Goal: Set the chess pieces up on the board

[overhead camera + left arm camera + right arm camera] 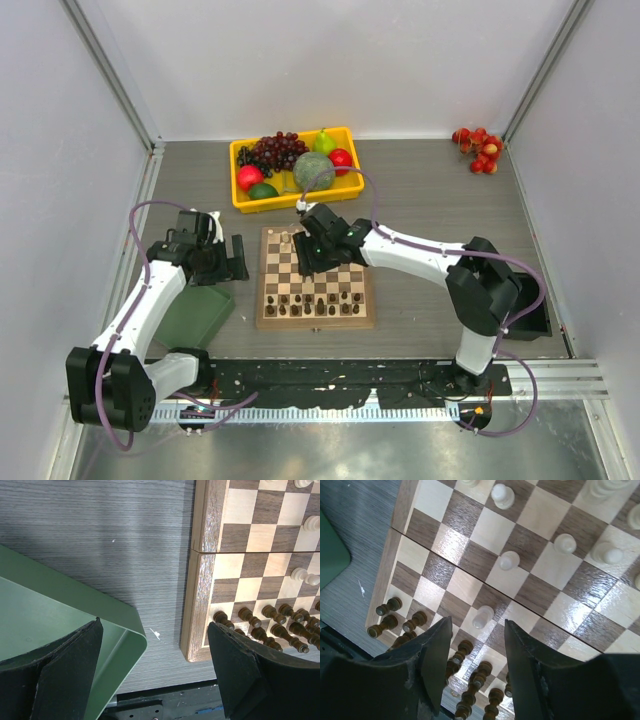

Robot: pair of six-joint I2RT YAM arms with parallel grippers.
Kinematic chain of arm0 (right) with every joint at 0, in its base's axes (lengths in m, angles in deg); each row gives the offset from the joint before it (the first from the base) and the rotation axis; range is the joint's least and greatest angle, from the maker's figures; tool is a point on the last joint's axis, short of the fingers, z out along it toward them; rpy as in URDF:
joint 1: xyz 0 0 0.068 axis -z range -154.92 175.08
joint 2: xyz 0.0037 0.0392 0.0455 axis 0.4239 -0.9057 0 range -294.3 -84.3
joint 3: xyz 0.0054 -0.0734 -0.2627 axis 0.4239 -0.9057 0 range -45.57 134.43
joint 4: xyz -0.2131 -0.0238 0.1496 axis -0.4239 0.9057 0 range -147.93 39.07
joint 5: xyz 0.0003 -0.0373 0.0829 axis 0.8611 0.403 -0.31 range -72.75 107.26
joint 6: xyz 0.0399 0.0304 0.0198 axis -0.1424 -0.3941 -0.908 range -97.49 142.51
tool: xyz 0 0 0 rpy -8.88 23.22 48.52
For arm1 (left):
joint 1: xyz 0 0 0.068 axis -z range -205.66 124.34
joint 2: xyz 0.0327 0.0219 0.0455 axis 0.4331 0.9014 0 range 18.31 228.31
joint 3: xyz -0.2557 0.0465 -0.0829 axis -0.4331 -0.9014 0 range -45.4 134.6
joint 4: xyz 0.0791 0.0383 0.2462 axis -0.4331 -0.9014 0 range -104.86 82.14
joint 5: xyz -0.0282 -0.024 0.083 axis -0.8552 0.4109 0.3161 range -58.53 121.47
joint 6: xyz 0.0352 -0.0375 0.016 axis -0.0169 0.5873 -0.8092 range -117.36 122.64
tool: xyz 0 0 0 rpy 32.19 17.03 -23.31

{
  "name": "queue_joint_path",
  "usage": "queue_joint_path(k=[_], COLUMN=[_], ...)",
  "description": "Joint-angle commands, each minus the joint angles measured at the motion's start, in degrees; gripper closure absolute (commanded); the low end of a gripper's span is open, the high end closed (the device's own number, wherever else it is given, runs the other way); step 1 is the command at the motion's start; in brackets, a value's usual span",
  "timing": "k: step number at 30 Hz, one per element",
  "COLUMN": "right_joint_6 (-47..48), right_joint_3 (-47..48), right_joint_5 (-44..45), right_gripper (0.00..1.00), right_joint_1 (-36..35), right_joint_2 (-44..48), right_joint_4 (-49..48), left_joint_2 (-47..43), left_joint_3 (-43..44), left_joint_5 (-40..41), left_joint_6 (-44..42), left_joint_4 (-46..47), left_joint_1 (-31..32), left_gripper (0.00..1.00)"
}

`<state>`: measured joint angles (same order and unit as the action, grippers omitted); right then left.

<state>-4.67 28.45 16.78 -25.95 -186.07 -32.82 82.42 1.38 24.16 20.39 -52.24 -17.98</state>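
The wooden chessboard (316, 280) lies in the middle of the table. Dark brown pieces (315, 303) stand in two rows along its near edge. A few cream pieces (285, 239) stand at its far left. My right gripper (308, 256) hovers over the board's middle, open and empty. In the right wrist view a cream pawn (483, 616) stands just beyond the open fingertips (442, 645), with more cream pieces (509, 560) further off and dark pieces (412, 622) beneath. My left gripper (240, 260) is open and empty, left of the board, over the bare table (125, 555).
A green flat tray (197, 313) lies left of the board, below the left arm. A yellow tray (296, 168) of fruit stands behind the board. Red fruit (477, 147) lies at the back right. A dark bin (530, 318) sits at the right edge.
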Motion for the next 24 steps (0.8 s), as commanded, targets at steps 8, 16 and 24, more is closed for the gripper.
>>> queue_joint_path(k=[8, 16, 24], right_joint_6=[1.4, 2.0, 2.7], right_joint_3=[10.2, 14.4, 14.8], right_joint_5=[4.4, 7.6, 8.3], right_gripper=[0.56, 0.59, 0.6], right_joint_1=[-0.7, -0.6, -0.3], right_joint_2=[-5.7, -10.3, -11.4], right_joint_4=[1.4, 5.0, 5.2], left_joint_2=[-1.3, -1.3, -0.8], left_joint_3=[0.9, 1.0, 0.9], left_joint_5=[-0.7, -0.9, -1.0], left_joint_6=[-0.3, -0.3, -0.3], left_joint_4=[1.6, 1.6, 1.6], left_joint_1=[-0.3, -0.3, -0.3], left_gripper=[0.07, 0.07, 0.07])
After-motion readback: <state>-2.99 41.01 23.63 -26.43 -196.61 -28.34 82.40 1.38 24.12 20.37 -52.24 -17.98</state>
